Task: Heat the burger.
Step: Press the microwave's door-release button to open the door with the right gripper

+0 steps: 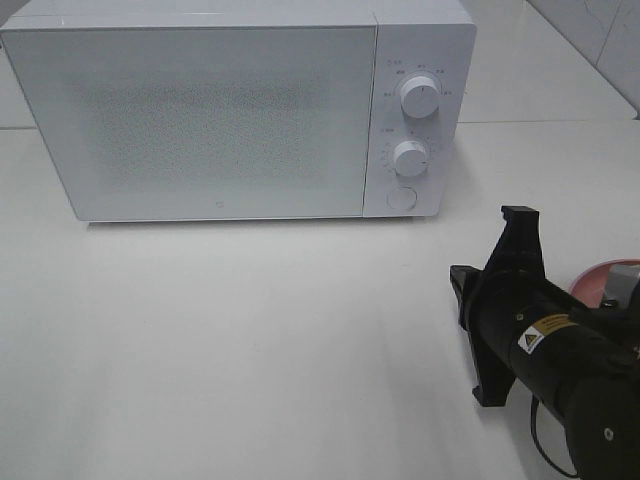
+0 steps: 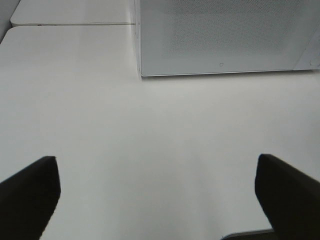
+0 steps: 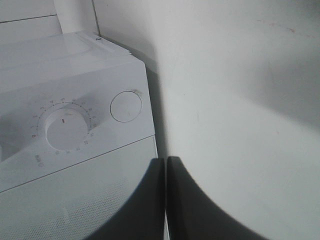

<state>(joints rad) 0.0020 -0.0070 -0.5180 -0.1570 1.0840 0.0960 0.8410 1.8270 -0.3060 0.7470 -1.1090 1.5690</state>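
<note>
Two arms: only the right arm point(image 1: 560, 350) shows in the high view, lower right of frame; the left arm is out of that shot.
Microwave point(image 1: 220, 110): fills the upper half of the high view and stands on the white table point(image 1: 250, 350). Its door point(image 1: 200, 120) is closed and nothing shows through it.
Controls: two dials point(image 1: 419, 97) stacked at the right of the front, with a round button point(image 1: 401, 198) below them.
Right gripper point(image 3: 165, 160): fingers pressed flat together, holding nothing. Its wrist view looks toward the button and lower dial, and the tips are clear of the microwave.
Left gripper point(image 2: 159, 197): fingers point(image 2: 30, 195) spread as wide as they go, empty. Bare table lies between them, and the door side of the microwave is ahead, well apart.
Plate point(image 1: 602, 278): a sliver of pink rim at the right edge of the high view, behind the right arm.
Burger: not in sight in any view. It may be on the plate behind the arm, but I cannot tell.
Step in hand: my read is opening the microwave, the first step, with the closed fingers used as a poker for the button.
Next move: it calls for a straight advance onto the centre of the button, firm enough to pop the door.
Risk: the tips could slide up onto the lower dial, or the push could shove the microwave back.
</note>
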